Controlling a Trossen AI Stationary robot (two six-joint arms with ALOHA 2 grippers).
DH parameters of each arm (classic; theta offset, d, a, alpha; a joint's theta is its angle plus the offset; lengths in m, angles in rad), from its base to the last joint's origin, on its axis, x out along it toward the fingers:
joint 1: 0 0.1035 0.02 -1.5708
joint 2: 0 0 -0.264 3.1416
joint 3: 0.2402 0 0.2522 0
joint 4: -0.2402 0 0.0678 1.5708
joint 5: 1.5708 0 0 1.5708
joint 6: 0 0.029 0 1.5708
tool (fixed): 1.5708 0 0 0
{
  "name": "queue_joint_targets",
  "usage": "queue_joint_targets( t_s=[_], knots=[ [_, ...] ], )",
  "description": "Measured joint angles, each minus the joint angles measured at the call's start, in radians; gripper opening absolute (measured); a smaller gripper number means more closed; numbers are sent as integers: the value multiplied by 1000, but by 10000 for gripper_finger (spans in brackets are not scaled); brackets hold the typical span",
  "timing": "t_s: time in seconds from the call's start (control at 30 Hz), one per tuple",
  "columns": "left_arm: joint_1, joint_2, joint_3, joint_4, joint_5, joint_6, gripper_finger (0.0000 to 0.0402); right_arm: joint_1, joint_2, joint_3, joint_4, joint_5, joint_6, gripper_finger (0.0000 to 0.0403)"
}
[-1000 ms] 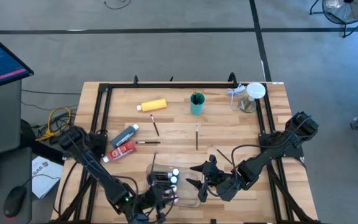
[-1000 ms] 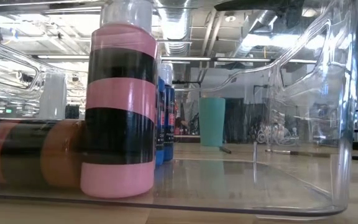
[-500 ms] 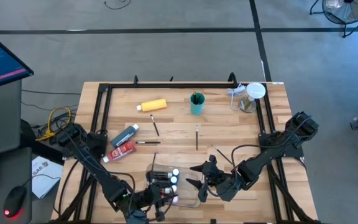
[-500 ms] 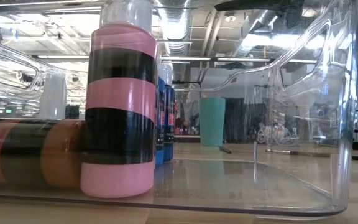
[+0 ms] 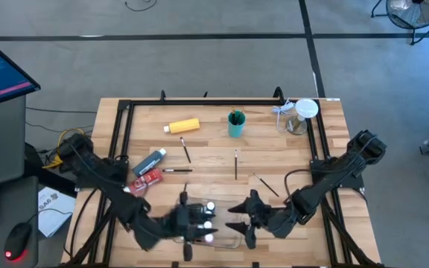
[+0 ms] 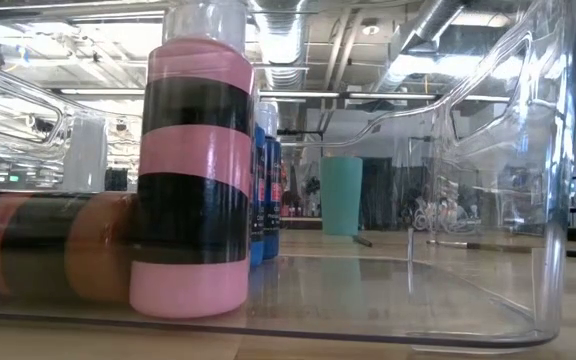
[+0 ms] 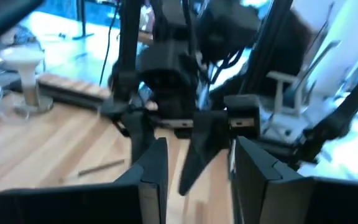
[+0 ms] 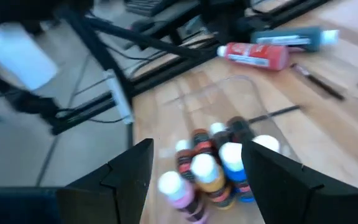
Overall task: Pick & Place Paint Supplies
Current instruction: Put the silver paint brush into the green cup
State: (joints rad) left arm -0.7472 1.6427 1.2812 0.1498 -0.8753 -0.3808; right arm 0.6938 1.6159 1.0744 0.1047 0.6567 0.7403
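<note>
Several small paint bottles [image 5: 205, 216] with white caps sit in the clear tray [image 5: 228, 240] near the table's front edge. In the low view a pink-and-black bottle [image 6: 192, 170] stands upright, with a blue one [image 6: 266, 190] behind it. My left gripper [image 7: 197, 180] hangs open above the tray's left end [image 5: 187, 223], nothing between its fingers. My right gripper [image 8: 197, 180] stands open at the tray's right side [image 5: 242, 219], facing the bottles. A red tube [image 5: 146, 180], a grey tube [image 5: 150, 161] and a yellow bottle [image 5: 183, 126] lie on the table farther back.
Thin brushes lie loose mid-table [image 5: 185, 150] [image 5: 235, 164] [image 5: 176, 170] [image 5: 267, 186]. A teal cup [image 5: 235, 125] holding brushes stands at the back, a clear jar [image 5: 298, 119] at the back right. A black frame [image 5: 199, 103] runs around the table's edges.
My left gripper has risen nearly straight up above the tray, turning as it went; it stays open. My right gripper has lifted a little. The bottles and the tray have kept still.
</note>
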Motion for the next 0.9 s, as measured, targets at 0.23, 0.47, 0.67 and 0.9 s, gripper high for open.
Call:
queue_joint_targets(
  t_s=[0.23, 0.47, 0.67, 0.9],
  knots=[
    [64, -165, 1, 2, 55, 38, 92, 8, -141, 0, -4, -13, -47, 237],
    [141, -262, 1, 3, 103, -17, 92, 2, -247, 0, 4, -14, -35, 237],
    [209, -302, 1, -1, 148, -19, 92, -46, -327, 0, 8, -63, -62, 237],
    [351, -338, 1, -6, 386, -54, 92, -154, -362, 16, 11, -176, -189, 237]
  ],
)
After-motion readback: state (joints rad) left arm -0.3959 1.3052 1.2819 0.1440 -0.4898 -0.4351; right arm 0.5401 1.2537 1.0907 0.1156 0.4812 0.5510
